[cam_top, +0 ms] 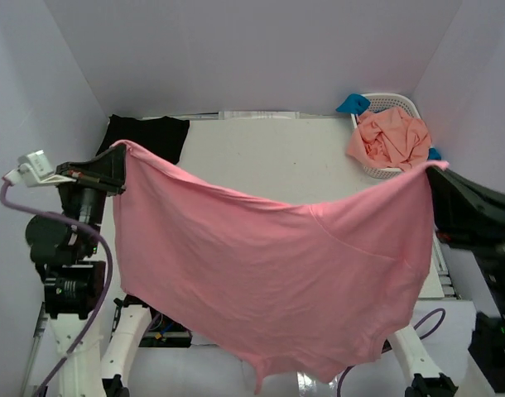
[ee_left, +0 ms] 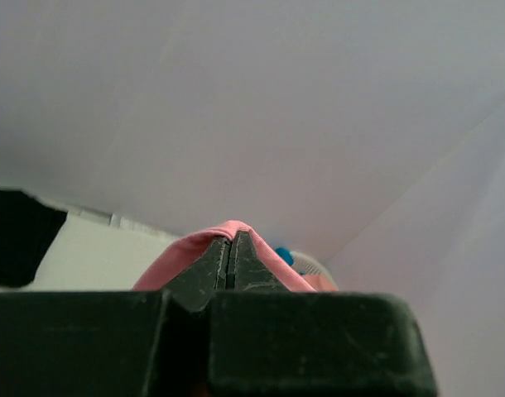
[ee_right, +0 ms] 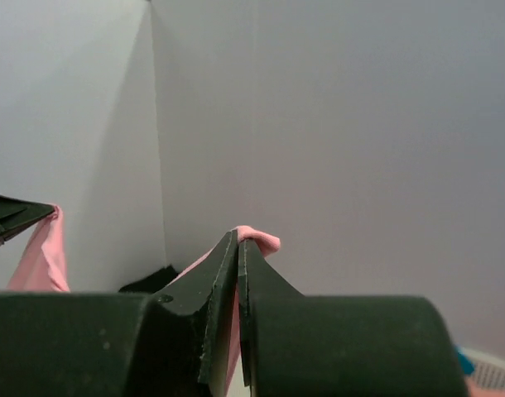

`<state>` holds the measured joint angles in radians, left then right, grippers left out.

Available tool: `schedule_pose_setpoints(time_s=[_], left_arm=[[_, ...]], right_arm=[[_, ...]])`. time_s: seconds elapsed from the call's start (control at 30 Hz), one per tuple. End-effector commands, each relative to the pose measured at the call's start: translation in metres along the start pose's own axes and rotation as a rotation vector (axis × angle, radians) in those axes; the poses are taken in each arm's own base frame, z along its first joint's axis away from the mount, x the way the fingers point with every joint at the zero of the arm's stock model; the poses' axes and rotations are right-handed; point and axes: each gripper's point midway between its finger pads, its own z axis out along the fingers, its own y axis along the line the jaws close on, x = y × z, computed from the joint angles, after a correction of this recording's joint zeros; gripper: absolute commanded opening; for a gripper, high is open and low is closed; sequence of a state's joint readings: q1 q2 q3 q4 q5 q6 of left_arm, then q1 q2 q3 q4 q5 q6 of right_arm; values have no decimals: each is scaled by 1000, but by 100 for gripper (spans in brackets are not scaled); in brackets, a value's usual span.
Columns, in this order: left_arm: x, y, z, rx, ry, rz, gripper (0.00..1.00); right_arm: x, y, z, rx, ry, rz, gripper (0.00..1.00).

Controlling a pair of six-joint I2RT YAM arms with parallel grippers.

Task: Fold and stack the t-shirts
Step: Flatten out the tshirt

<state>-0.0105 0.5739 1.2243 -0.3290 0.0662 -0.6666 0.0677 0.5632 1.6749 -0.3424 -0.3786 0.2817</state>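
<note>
Two pink t-shirt (cam_top: 269,281) corners (hem, probably), one clamped in closed left fingers (ee_left: 204,277), one in closed right fingers (ee_right: 216,277)

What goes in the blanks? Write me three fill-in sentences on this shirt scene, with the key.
1. The left tool and the right tool are both ___ on the pink t-shirt.
2. The salmon-orange t-shirt is heaped in the ___ basket.
3. The black t-shirt lies at the table's far ___ corner.
Missing words: shut; white; left.
</note>
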Motion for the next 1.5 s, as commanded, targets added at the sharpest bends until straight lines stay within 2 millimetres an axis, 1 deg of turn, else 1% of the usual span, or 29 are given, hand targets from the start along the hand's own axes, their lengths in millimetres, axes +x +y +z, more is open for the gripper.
schedule_pose_setpoints(time_s=[0.0,0.07,0.17,0.2,0.37,0.43,0.47,0.5,0.53,0.57,0.63,0.67,0.73,0.77,0.8,0.83,0.87,0.9,0.97,1.03,1.07,1.1,1.13,1.2,1.27,1.3,1.37,1.4,1.47], left_arm=[[75,66,33,-161,162,-43,0],[112,89,43,-196,243,-72,0],[165,120,65,-266,402,-119,0],[191,140,74,-321,473,-132,0],[249,189,95,-486,615,-185,0],[268,207,111,-529,635,-206,0],[277,211,117,-539,646,-217,0],[275,209,134,-525,630,-237,0],[301,225,141,-555,679,-255,0],[310,227,151,-549,690,-266,0],[310,216,189,-482,682,-292,0],[341,230,197,-505,737,-303,0],[328,209,247,-407,700,-312,0],[351,220,258,-400,737,-328,0],[349,217,274,-374,724,-329,0],[315,191,310,-287,657,-317,0],[307,184,326,-248,639,-313,0],[316,189,337,-231,642,-317,0],[277,156,358,-104,565,-297,0],[191,98,361,58,353,-225,0],[215,124,337,-1,361,-233,0],[163,88,323,70,259,-217,0],[165,95,317,47,273,-214,0],[196,108,301,20,379,-244,0],[240,125,275,-23,491,-312,0],[287,152,241,-99,594,-346,0],[303,151,203,-123,641,-327,0],[333,168,168,-199,701,-317,0],[331,164,140,-214,732,-293,0]], right_arm=[[146,-68,47,150,375,239,8],[211,-84,56,165,524,336,8],[277,-97,63,183,672,453,8],[290,-100,64,188,702,484,8],[379,-124,77,222,867,613,8],[389,-131,99,182,845,621,8],[419,-141,107,179,875,656,8],[424,-147,123,154,843,658,8],[413,-146,149,80,795,670,8],[444,-156,159,64,815,706,8],[422,-166,207,-28,681,647,8],[449,-176,216,-34,692,663,8],[444,-184,242,-95,642,625,8],[437,-193,267,-133,582,590,8],[425,-196,279,-158,543,567,8],[403,-203,293,-227,453,509,8],[390,-205,296,-263,403,499,8],[372,-200,294,-295,367,582,8],[306,-207,276,-377,182,485,8],[240,-203,256,-399,120,418,8],[229,-201,247,-413,114,388,8],[221,-201,238,-411,125,380,8],[209,-186,229,-443,148,361,8],[248,-182,207,-435,245,481,8],[251,-159,178,-497,238,507,8],[298,-158,151,-449,322,651,8],[309,-137,118,-405,371,778,8],[352,-129,86,-319,454,923,8],[361,-102,57,-294,501,900,8]])
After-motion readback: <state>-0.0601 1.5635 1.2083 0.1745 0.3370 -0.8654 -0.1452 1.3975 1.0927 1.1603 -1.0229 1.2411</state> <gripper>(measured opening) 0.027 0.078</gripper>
